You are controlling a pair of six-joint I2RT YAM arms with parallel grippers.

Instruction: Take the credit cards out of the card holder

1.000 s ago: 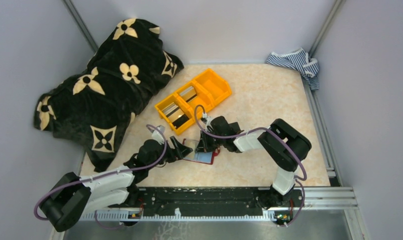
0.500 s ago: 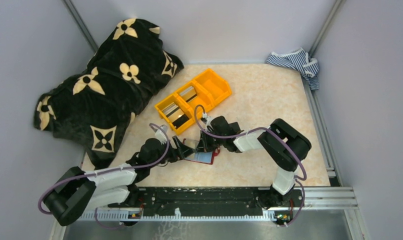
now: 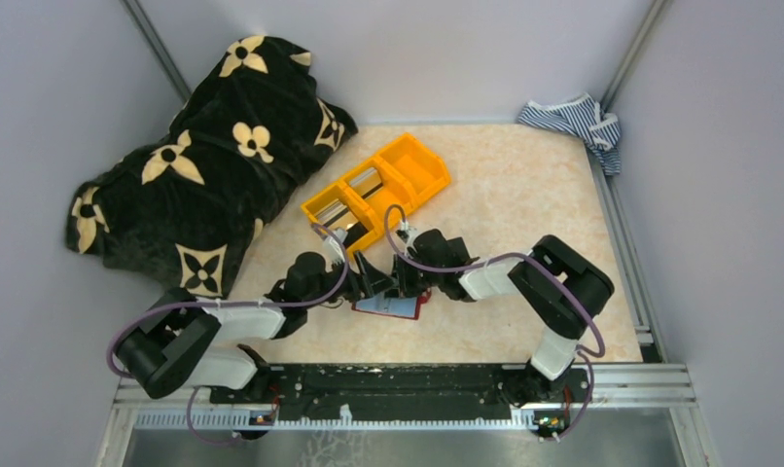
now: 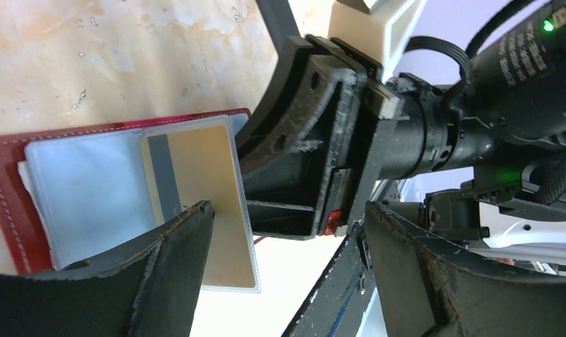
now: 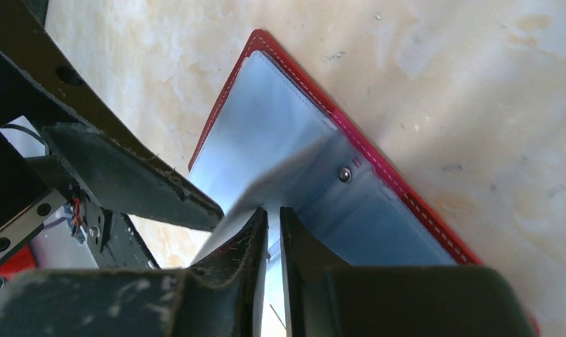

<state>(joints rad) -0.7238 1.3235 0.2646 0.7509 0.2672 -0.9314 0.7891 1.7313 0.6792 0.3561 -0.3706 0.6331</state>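
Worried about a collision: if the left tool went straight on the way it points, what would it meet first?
Probably the right tool, directly ahead between the left tool's open fingers in the wrist view. One finger overlaps the card there, but depth is unclear, so it may brush that first.

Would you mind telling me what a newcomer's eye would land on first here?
The black blanket with cream flowers, heaped at the far left. Next, the bright orange bin mid-table, with cards in two compartments. Then the left end effector and right end effector, close together over the open red card holder near the front, a beige card poking out.
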